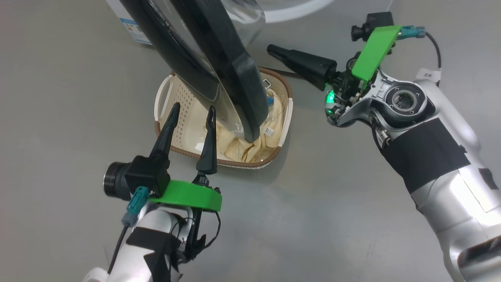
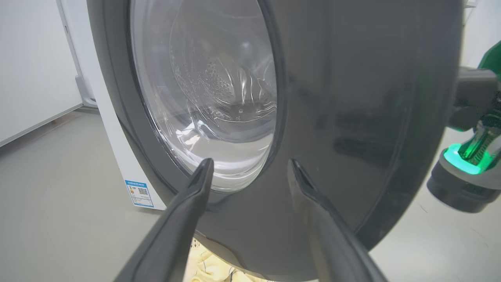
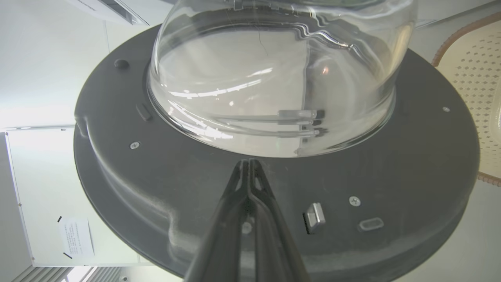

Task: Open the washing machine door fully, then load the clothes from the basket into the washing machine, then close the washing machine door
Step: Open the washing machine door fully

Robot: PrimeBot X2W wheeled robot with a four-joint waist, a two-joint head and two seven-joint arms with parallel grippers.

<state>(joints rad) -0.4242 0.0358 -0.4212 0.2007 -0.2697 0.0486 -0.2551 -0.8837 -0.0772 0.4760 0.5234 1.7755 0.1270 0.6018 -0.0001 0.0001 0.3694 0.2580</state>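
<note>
Our left end effector (image 1: pixel 193 107) has its two long dark fingers spread wide and holds nothing. In the head view it stands over the near left corner of the small cream plastic basket (image 1: pixel 181 96) with perforated sides and a brown rim. In its own wrist view the left end effector (image 2: pixel 250 161) faces the outer side of the large round washing machine door (image 2: pixel 352 98), one finger before the clear glass window and the other before the glossy black rim (we cannot tell whether either fingertip touches).

Our right end effector (image 1: pixel 271 48) has its fingers pressed together, empty, and points at the inner side of the door (image 1: pixel 235 74) from the right. Its wrist view shows the tips of the right end effector (image 3: pixel 247 161) just under the bulging glass bowl, close to the door's (image 3: pixel 156 188) dark inner ring. We cannot tell contact there either.

Between the two arms the door stands swung out, hanging over the basket and hiding its middle. The basket sits on the grey floor (image 1: pixel 58 117) before the big white washing machine (image 2: pixel 117 156), whose blue label sticker (image 2: pixel 137 193) is low on its front. The pale cream-yellow fabric clothes (image 1: pixel 242 147) lie in the basket's near right corner, a blue patch and a white tag showing.
</note>
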